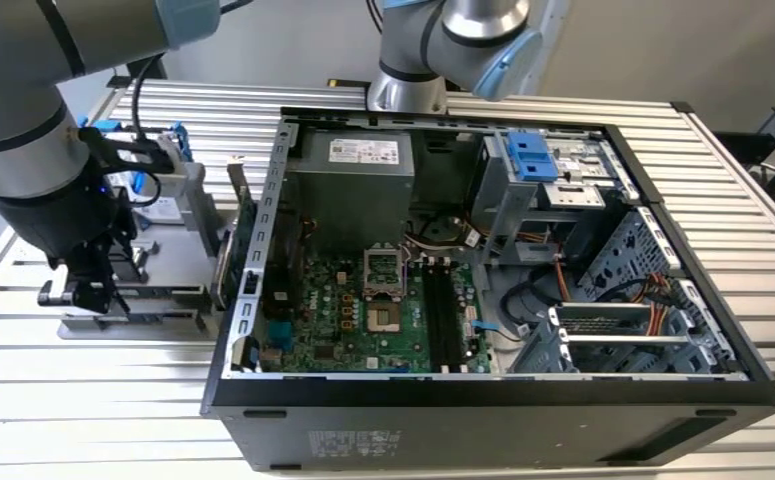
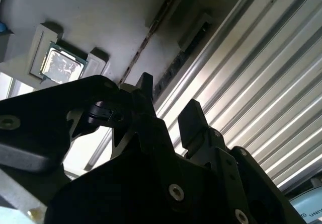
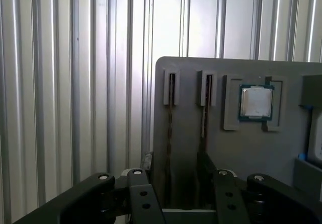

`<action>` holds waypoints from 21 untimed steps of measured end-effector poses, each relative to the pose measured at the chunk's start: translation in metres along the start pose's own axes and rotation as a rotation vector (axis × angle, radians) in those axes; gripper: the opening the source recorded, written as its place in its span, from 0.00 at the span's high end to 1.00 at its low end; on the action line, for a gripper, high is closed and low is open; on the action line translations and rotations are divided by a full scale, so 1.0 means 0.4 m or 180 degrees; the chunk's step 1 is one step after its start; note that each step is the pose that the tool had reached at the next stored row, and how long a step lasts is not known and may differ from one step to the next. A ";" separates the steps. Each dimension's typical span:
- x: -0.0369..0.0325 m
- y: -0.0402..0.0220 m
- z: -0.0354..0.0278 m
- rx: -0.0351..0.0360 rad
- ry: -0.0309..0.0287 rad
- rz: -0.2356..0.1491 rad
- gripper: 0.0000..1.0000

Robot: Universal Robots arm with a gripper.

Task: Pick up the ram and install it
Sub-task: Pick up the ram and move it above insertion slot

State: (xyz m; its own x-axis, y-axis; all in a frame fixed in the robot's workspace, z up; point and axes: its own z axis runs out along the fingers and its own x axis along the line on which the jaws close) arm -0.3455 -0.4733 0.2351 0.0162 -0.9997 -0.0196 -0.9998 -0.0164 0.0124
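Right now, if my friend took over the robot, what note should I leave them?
Pincer: open, holding nothing, low over the grey tray beside the computer case.
Ram: standing on edge in a tray slot, close to the pincer, not gripped.
Done: nothing picked up yet.
Left: both the pick-up and the install; the board's long black slots look empty.

Silver-grey tube arm (image 1: 20, 130) with pale blue joint caps (image 1: 187, 20), a black cable (image 1: 67, 50), and a matte black gripper (image 3: 179, 183) studded with small silver screws (image 3: 103, 177)
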 end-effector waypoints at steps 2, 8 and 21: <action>0.000 0.001 0.008 0.0000 0.0005 0.0004 0.00; -0.007 0.002 0.035 0.0000 0.0019 0.0020 0.00; -0.007 0.003 0.075 0.0000 0.0029 0.0034 0.00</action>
State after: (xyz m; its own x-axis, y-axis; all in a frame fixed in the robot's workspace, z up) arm -0.3471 -0.4701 0.2050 0.0057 -0.9999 -0.0103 -0.9999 -0.0058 0.0127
